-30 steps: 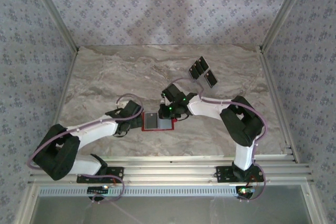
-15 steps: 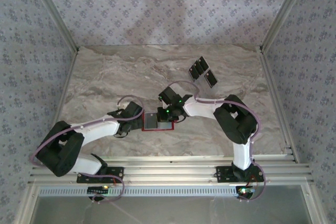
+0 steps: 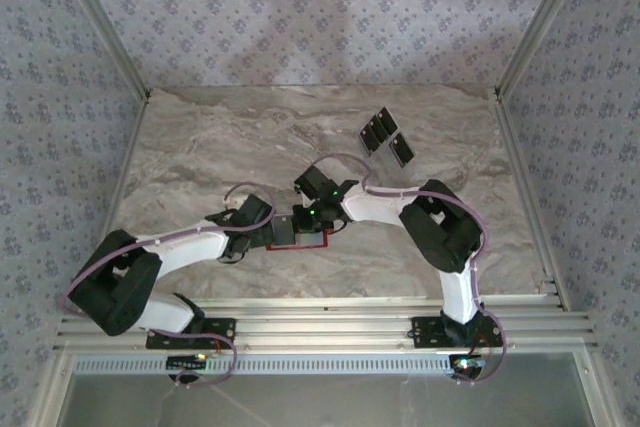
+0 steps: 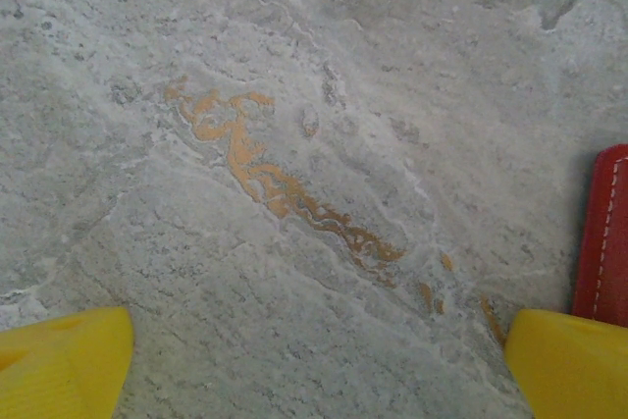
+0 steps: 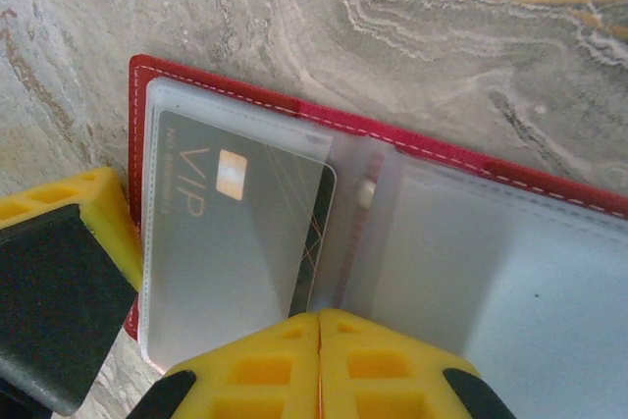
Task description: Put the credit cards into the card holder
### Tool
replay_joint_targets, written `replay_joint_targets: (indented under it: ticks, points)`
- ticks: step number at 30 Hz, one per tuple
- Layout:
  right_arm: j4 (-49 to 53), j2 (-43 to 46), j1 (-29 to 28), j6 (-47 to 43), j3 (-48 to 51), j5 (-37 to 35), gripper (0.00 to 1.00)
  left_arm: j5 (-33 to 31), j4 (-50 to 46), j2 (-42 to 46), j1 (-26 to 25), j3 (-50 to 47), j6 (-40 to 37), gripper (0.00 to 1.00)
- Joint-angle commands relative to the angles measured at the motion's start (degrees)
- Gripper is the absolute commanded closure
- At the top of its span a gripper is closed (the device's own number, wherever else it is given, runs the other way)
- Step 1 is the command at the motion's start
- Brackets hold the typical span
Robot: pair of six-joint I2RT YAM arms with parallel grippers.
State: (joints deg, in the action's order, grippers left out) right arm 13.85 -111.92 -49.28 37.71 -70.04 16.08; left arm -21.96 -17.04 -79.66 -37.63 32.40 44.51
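The card holder lies open on the marble, red outside with clear pockets inside. A black VIP card sits in its left pocket, with its right edge sticking out past the pocket mouth. My right gripper is shut, its tips resting on the holder's middle beside that edge. In the top view it covers the back right part of the holder. My left gripper is open over bare marble, the holder's red edge by its right finger. Four more credit cards lie at the back right.
The left gripper's yellow finger stands against the holder's left edge. Both arms meet at the table's middle, near the front. Patterned walls and metal rails bound the marble table.
The right gripper has slid left over the open holder and now covers its back right part in the top view. The left arm has shifted slightly and stays open.
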Motion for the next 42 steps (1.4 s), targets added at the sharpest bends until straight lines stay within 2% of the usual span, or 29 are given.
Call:
replay_joint_targets:
  ticks: [1,7,11,17,20,23,30,34,39,42]
  points:
    - [1.0,-1.6,-1.1,0.2,-2.4,1.5,0.91,2.3,2.3,-3.2,-0.5,-2.2,0.4,0.00]
    - [1.6,-0.5,-0.7,-0.1,-2.0,1.4,0.90,1.8,1.1,-2.5,-0.7,-1.6,0.5,0.00]
    - [2.1,3.8,0.3,-0.6,-0.8,1.2,0.85,0.9,-2.0,0.1,-0.4,-0.2,0.1,0.00]
    - [8.0,12.7,1.5,-4.2,1.0,-3.3,0.62,0.4,-6.1,6.2,0.4,2.1,-0.9,0.00]
    - [12.9,15.1,2.2,-6.3,1.2,-9.0,0.49,2.9,-5.9,8.4,1.4,3.1,-1.9,0.00]
    - [17.2,14.6,2.4,-7.5,1.1,-14.5,0.44,5.7,-4.5,9.4,2.3,3.8,-2.7,0.00]
    - [19.6,10.1,2.6,-9.8,-1.5,-18.9,0.43,7.4,-4.6,8.4,3.0,5.8,-2.9,0.00]
    - [20.3,7.9,2.6,-10.4,-2.3,-19.7,0.46,7.5,-4.5,7.9,3.1,5.9,-2.8,0.00]
    - [19.7,7.4,3.4,-10.3,-0.9,-20.0,0.56,7.7,-3.9,7.3,3.1,5.7,-2.9,0.00]
    - [19.0,7.4,3.8,-10.2,-0.5,-19.3,0.67,7.9,-3.4,6.8,3.1,5.6,-2.9,0.00]
